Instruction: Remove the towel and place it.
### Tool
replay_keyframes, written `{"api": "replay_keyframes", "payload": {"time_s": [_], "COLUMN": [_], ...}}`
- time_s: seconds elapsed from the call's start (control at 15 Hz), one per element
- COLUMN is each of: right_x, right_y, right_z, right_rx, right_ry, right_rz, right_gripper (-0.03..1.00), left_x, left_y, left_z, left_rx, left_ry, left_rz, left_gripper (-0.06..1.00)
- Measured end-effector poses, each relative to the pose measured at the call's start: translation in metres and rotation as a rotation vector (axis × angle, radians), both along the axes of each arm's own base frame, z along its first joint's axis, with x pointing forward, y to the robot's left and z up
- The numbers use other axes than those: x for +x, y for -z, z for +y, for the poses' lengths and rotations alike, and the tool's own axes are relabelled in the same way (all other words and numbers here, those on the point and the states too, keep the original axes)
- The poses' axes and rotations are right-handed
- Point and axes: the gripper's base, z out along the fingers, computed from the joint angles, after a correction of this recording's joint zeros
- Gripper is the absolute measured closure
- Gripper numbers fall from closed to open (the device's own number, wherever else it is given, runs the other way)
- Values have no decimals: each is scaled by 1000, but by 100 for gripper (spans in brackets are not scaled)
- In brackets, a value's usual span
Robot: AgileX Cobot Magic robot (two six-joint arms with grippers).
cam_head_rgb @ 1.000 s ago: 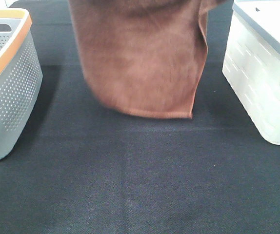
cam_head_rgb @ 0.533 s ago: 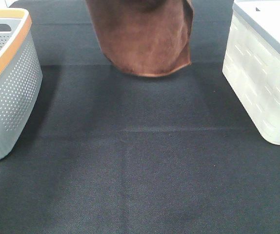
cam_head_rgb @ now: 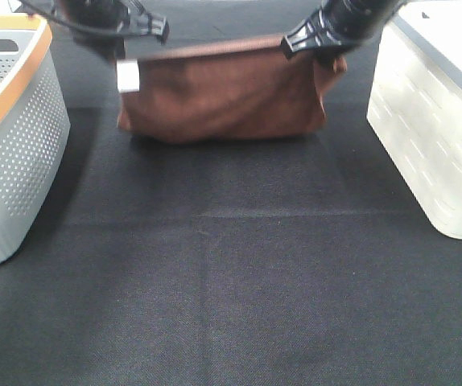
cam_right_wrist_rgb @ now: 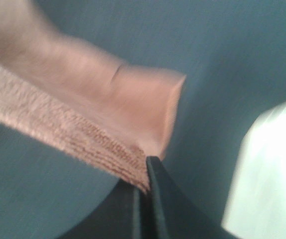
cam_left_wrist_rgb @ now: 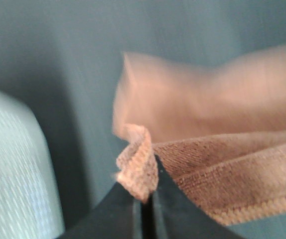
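The reddish-brown towel (cam_head_rgb: 223, 96) hangs stretched between my two grippers at the far middle of the dark table, its lower part touching the mat. A white tag (cam_head_rgb: 127, 75) shows at its left corner. My left gripper (cam_head_rgb: 138, 32) is shut on the towel's left corner, seen pinched in the left wrist view (cam_left_wrist_rgb: 138, 174). My right gripper (cam_head_rgb: 315, 40) is shut on the right corner, seen in the right wrist view (cam_right_wrist_rgb: 140, 177).
A grey perforated basket with an orange rim (cam_head_rgb: 14, 137) stands at the left edge. A white ribbed bin (cam_head_rgb: 432, 137) stands at the right edge. The dark mat (cam_head_rgb: 231, 281) covers the table.
The towel has moved away from the camera and down toward the far middle of the table. Both grippers have come into view holding its top corners, and it is now spread wide.
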Motion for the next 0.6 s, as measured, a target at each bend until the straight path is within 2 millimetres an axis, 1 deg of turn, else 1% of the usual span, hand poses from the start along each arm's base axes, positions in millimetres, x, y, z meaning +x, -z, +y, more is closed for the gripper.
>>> {"api": "replay_keyframes", "payload": {"time_s": [0.07,0.27,0.47,0.53,0.6], "right_x": [0,-14,-27,-32,-36], "right_y": [0,6,10,11,14], "right_z": [0,0,3,4,4], "right_rx": [0,19,52,65,63], "right_ry": [0,27,44,46,48], "right_rz": [0,173,331,392,429], "right_gripper": [97,97,97,97,97], "left_x": [0,-10,-27,-37,-46], "left_y": [0,11,36,52,62], "left_z": [0,0,-3,-5,-8], "left_rx": [0,1,50,76,93], "left_ry": [0,-13,-5,3,14], "left_rz": [0,127,267,330,379], "left_gripper": [94,94,94,94,94]}}
